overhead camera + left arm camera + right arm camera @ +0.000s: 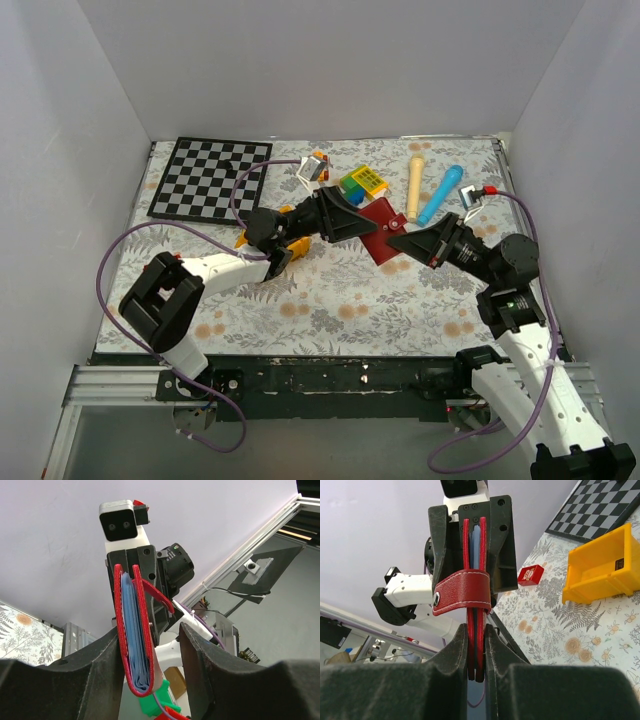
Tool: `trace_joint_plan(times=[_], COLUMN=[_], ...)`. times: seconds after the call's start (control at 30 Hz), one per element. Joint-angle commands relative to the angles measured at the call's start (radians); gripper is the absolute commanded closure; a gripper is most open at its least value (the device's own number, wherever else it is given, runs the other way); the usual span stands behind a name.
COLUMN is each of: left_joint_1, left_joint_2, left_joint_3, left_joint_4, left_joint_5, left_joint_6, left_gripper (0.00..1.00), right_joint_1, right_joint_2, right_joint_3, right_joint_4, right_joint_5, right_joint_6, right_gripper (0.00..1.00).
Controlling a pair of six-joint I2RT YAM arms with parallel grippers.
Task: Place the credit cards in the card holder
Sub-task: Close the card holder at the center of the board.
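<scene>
Your left hand is standing spread around the card holder: one finger is touching its red cover, the other is sitting apart. The card holder is hanging edge-up above the surface, between the arms. Your right hand is pinching its opposite edge tight.

The card holder right of chessboard, before toy blocks, over table middle
</scene>
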Motion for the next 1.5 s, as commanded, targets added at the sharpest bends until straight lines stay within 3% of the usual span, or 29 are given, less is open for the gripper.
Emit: trace_joint_plan(times=[0.0, 0.1, 0.33, 0.37, 0.4, 0.47, 0.53, 0.7, 0.87, 1.1, 1.47], left_joint_1=[-0.008, -0.009, -0.018, -0.018, -0.018, -0.018, -0.018, -0.014, -0.003, -0.001, -0.004], left_joint_2=[-0.012, -0.012, -0.007, -0.006, -0.007, -0.007, -0.007, 0.011, 0.040, -0.012, -0.012], left_joint_3=[0.048, 0.054, 0.061, 0.062, 0.062, 0.059, 0.051, 0.033, 0.022, 0.018, 0.013], left_joint_4=[0.077, 0.048, -0.002, -0.009, -0.015, -0.019, -0.016, 0.059, 0.146, 0.088, 0.165], left_joint_5=[0.013, 0.021, 0.021, 0.021, 0.022, 0.021, 0.021, 0.009, 0.002, 0.012, 0.015], left_joint_6=[0.018, 0.031, 0.052, 0.051, 0.052, 0.051, 0.048, -0.001, -0.060, -0.006, -0.052], left_gripper=[0.57, 0.63, 0.94, 0.99, 1.00, 1.00, 1.00, 1.00, 1.00, 1.00, 1.00], right_joint_1=[-0.003, -0.003, -0.003, -0.003, -0.001, -0.001, -0.003, -0.003, -0.003, -0.003, -0.003], right_joint_2=[0.011, 0.012, 0.005, 0.000, -0.006, -0.024, -0.047, -0.073, -0.090, -0.124, -0.075], right_joint_3=[0.041, 0.041, 0.052, 0.057, 0.061, 0.071, 0.087, 0.150, 0.181, 0.201, 0.221], right_joint_4=[0.040, 0.040, 0.009, -0.005, -0.022, -0.052, -0.110, -0.236, -0.227, -0.246, -0.126], right_joint_5=[-0.053, -0.060, -0.077, -0.076, -0.077, -0.074, -0.064, -0.056, -0.028, 0.122, 0.148], right_joint_6=[0.016, 0.015, -0.017, -0.031, -0.048, -0.077, -0.120, -0.211, -0.206, -0.208, -0.142], right_gripper=[0.99, 0.99, 0.99, 0.92, 0.78, 0.61, 0.49, 0.39, 0.37, 0.37, 0.37])
